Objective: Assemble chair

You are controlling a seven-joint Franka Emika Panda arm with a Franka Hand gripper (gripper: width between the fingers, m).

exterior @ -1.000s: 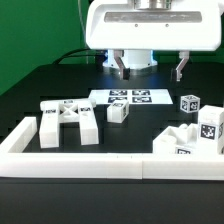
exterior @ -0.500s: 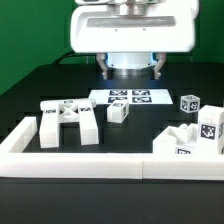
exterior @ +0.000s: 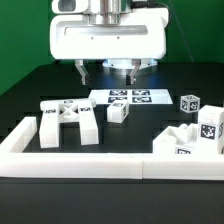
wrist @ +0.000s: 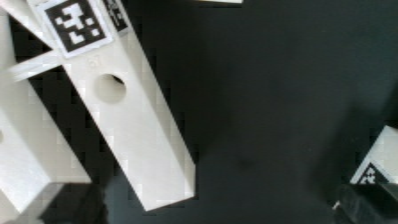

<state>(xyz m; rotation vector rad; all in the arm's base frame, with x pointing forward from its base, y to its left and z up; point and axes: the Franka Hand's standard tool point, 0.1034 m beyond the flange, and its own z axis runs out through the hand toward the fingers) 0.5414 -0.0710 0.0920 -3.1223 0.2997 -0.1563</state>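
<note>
My gripper (exterior: 109,72) hangs spread wide and empty above the black table; the cross-braced chair frame (exterior: 68,120) lies to the exterior view's left of the marker board, its holed rail (wrist: 139,140) stretching lengthwise under my wrist

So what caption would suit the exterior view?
Open end effector hovers over a black table strewn with white chair parts.

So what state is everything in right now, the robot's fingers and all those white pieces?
fingers: open, holding nothing, above the table.
cross-braced frame: lying on the table, untouched.
small block: loose beside the frame, not joined.
tagged cube: loose, by itself.
clustered parts: grouped near the border wall, not assembled.
marker board: flat on the table.
</note>
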